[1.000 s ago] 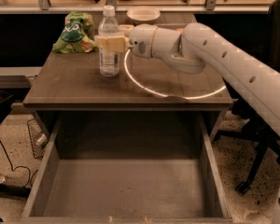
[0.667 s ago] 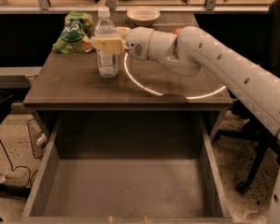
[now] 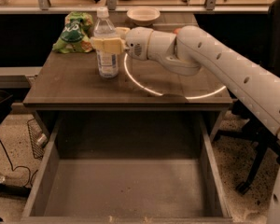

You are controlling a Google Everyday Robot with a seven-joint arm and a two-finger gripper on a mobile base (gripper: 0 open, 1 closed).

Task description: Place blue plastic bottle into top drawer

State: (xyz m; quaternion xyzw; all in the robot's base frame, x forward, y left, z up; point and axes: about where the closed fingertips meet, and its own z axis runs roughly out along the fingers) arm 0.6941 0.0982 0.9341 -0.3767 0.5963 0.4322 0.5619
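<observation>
On the desk (image 3: 70, 85), at its back left corner, lies the green snack bag (image 3: 73, 31). If I swing left on the lift, my wrist could clip it and drag it along. Just right of the bag, left of the desk's middle, the blue plastic bottle (image 3: 106, 63) stands upright on the desk. My gripper (image 3: 108, 44) reaches in from the right with its fingers straddling the bottle's waist, and as far as I can judge they are opening around it and nothing else. A hold would be on thin clear plastic, so too hard a squeeze could buckle the wall, and too light a one could let the bottle slide or tip as it comes up. At the desk's back edge sits a bowl (image 3: 143, 15), out of my likely path. Below the desk's front edge the top drawer (image 3: 126, 190) is pulled out. Carried too low, the bottle's base could catch that front edge – and released from too high, it could topple and roll on the drawer's flat bottom.
</observation>
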